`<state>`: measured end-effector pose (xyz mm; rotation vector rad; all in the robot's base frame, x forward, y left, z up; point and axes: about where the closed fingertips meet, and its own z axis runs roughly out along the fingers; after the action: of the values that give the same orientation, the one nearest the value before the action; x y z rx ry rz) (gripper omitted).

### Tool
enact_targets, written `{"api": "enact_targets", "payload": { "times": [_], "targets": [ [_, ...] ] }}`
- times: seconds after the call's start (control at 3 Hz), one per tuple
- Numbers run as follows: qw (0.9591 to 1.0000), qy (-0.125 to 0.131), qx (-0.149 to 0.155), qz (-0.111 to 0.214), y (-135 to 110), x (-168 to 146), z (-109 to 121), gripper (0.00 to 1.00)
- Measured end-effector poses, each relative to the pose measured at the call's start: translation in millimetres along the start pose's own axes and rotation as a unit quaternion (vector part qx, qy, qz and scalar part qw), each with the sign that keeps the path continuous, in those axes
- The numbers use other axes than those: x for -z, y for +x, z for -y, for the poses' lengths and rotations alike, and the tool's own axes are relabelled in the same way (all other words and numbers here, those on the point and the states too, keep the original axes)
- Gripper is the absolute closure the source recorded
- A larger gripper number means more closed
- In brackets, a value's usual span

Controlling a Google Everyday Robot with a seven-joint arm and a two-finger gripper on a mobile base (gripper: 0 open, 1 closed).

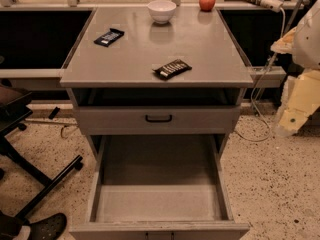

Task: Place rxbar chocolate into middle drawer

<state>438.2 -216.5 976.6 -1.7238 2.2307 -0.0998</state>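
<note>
Left of our claw (295, 115) (fully open), the rxbar chocolate (172, 68) is lying ungrasped on the table (205, 49); we are facing the reach first.

The worktop (150, 49) is grey metal with a dull satin sheen. The middle drawer (157, 204) is matt wooden board, its base smooth. The rxbar chocolate (172, 68) has a glossy black wrapper. The bowl (161, 10) looks glazed. The floor (270, 184) is speckled stone. The tool (292, 119), at the right edge beside the worktop, has a matt cream casing.
</note>
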Motion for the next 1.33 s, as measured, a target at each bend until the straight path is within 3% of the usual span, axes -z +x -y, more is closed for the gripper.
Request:
{"api": "enact_targets", "payload": {
  "times": [0.67,1.0,1.33],
  "targets": [
    [1.0000,0.003,0.007,0.006,-5,-3,8,0.00],
    [0.9992,-0.003,0.034,0.019,-26,-25,35,0.00],
    [0.9959,-0.007,0.067,0.059,-59,-57,75,0.00]
  ]
}}
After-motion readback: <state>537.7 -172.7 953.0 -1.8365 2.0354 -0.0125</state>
